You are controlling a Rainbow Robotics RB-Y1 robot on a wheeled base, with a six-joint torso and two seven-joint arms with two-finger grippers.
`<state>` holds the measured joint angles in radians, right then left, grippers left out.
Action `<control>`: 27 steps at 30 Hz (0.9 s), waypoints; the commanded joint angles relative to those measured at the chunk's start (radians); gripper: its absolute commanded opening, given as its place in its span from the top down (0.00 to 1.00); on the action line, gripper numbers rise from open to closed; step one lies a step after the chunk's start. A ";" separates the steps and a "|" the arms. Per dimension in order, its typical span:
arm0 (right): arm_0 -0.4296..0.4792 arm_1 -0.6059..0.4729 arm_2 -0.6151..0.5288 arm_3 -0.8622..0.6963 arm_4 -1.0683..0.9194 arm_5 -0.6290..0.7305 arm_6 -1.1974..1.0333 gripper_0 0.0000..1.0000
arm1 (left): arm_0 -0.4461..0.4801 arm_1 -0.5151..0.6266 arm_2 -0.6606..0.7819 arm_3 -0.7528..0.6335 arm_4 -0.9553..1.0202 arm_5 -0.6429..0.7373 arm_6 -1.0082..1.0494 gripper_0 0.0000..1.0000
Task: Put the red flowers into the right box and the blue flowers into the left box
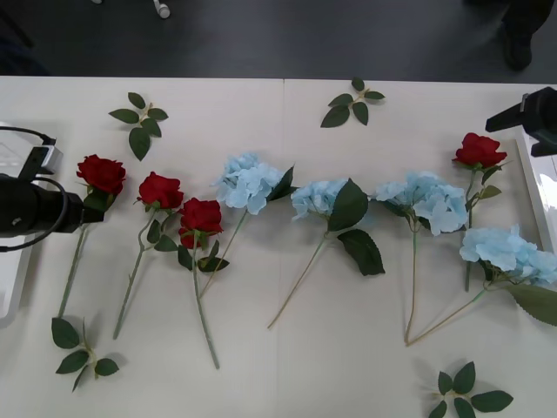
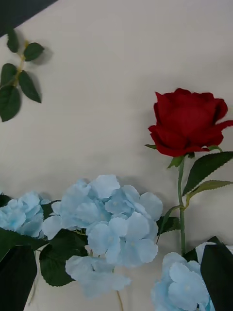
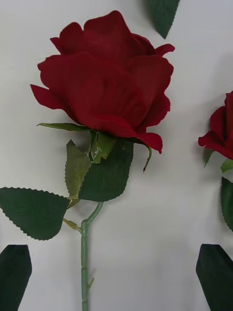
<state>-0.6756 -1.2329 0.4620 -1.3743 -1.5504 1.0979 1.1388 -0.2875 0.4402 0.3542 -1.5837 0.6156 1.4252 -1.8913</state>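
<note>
Four red roses [image 1: 101, 173] and four blue hydrangeas [image 1: 249, 183] are laid in a row on the white table [image 1: 287, 348]. The leftmost rose is straddled by the left gripper [image 3: 116, 277] (fingers apart, nothing held); the right gripper [image 2: 121, 279] is likewise spread beside the rightmost rose

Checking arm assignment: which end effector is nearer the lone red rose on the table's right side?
Right. The right end effector hangs just beside that rose, fingers open; the left end effector is across the table by the leftmost rose.

4 leaf sprigs [image 1: 140, 121] on white table [image 1: 261, 348].
</note>
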 commanded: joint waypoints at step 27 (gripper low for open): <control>-0.012 0.208 0.133 0.173 0.317 -0.076 -0.283 0.00 | -0.107 -0.005 -0.115 0.252 -0.137 -0.189 0.215 0.00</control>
<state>-0.6756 -1.0379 0.6029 -1.2156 -1.2393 1.0212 0.8996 -0.3723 0.4322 0.2536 -1.3246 0.4861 1.2466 -1.6858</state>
